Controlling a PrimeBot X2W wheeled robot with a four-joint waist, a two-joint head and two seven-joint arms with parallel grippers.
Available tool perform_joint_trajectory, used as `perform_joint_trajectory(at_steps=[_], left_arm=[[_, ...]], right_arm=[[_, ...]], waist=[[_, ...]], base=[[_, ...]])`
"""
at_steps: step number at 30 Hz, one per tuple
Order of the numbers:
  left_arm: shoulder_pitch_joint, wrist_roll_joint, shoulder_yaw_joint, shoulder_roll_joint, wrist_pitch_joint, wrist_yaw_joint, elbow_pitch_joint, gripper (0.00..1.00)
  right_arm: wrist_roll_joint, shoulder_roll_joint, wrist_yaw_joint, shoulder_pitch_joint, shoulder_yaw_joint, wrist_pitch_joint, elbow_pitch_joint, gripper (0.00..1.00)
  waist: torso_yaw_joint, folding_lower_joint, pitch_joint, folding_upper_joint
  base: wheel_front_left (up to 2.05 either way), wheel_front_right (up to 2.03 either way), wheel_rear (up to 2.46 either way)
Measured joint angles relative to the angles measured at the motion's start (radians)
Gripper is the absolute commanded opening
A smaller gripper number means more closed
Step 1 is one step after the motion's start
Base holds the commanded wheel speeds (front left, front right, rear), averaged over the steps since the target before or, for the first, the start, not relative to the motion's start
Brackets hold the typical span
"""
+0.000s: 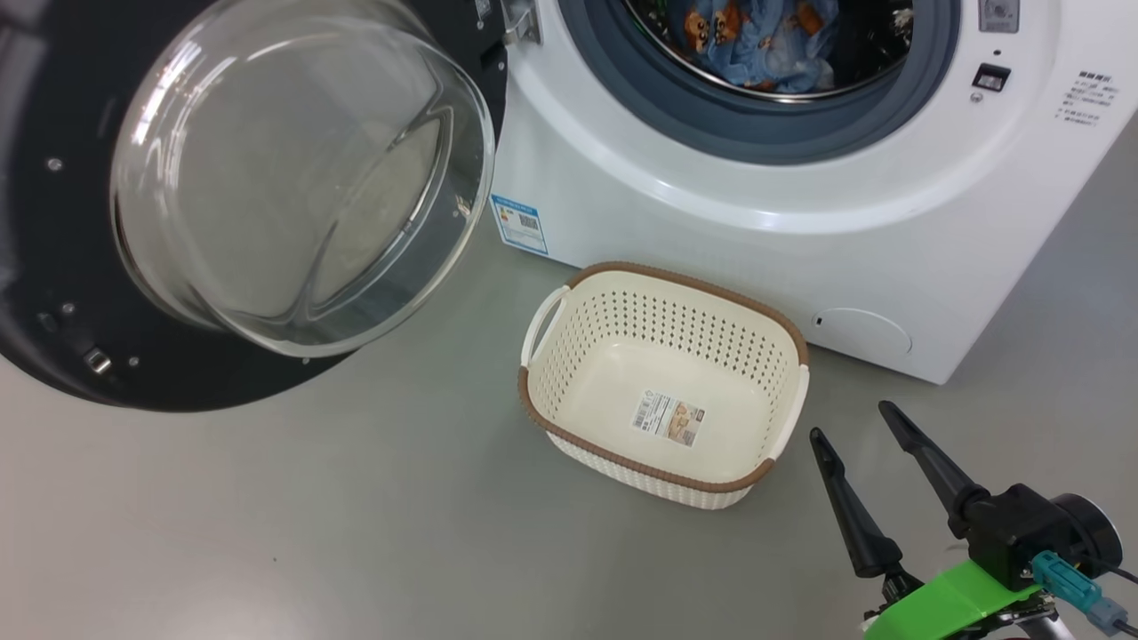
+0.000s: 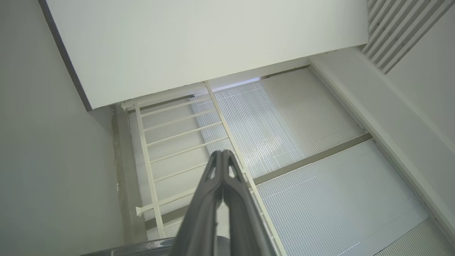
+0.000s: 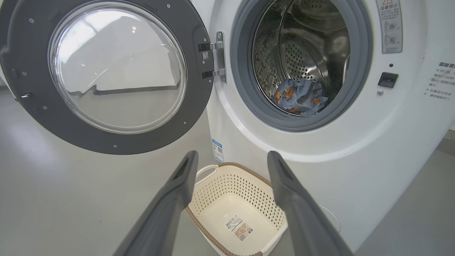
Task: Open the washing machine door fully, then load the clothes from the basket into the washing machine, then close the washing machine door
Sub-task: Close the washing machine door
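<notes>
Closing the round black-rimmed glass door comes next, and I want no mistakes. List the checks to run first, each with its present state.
1. Cream-white perforated plastic basket is empty: ok.
2. Light-blue printed clothes lie inside the steel drum, clear of the grey gasket: ok.
3. Round black-rimmed glass door stands wide open: ok.
4. Right gripper is open and holds nothing: ok.
5. Left gripper is shut and holds nothing: ok.
6. Door's swing will clear the basket: cannot tell.
</notes>
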Motion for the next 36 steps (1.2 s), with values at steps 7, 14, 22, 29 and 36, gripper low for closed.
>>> perform_joint_trajectory(at_steps=[7, 14, 22, 29, 36], left_arm=[[-0.177, 0.013, -0.116, 0.086, 0.105, 0.051, 0.247, 0.0], [-0.25, 0.04, -0.174, 0.128, 0.162, 0.078, 0.364, 0.0], [-0.296, 0.078, -0.242, 0.143, 0.231, 0.09, 0.453, 0.0], [-0.328, 0.095, -0.26, 0.141, 0.233, 0.081, 0.52, 0.0], [-0.358, 0.103, -0.282, 0.123, 0.243, 0.048, 0.574, 0.0]], right_arm=[[-0.001, -0.022, 0.0, -0.003, 0.001, 0.019, -0.025, 1.0], [-0.001, -0.038, 0.0, -0.034, 0.005, 0.036, -0.04, 1.0], [-0.007, -0.058, 0.0, -0.046, 0.008, 0.053, -0.062, 1.0], [-0.008, -0.07, 0.0, -0.061, 0.006, 0.062, -0.08, 1.0], [-0.008, -0.079, 0.0, -0.07, 0.005, 0.066, -0.089, 1.0]], waist=[[-0.003, 0.0, 0.042, 0.0], [-0.025, 0.0, 0.077, 0.0], [-0.058, 0.0, 0.123, 0.0], [-0.08, 0.0, 0.173, 0.0], [-0.094, 0.0, 0.204, 0.0]], base=[[0.0, 0.0, 0.0], [0.0, 0.0, 0.0], [0.0, 0.0, 0.0], [0.0, 0.0, 0.0], [0.0, 0.0, 0.0]])
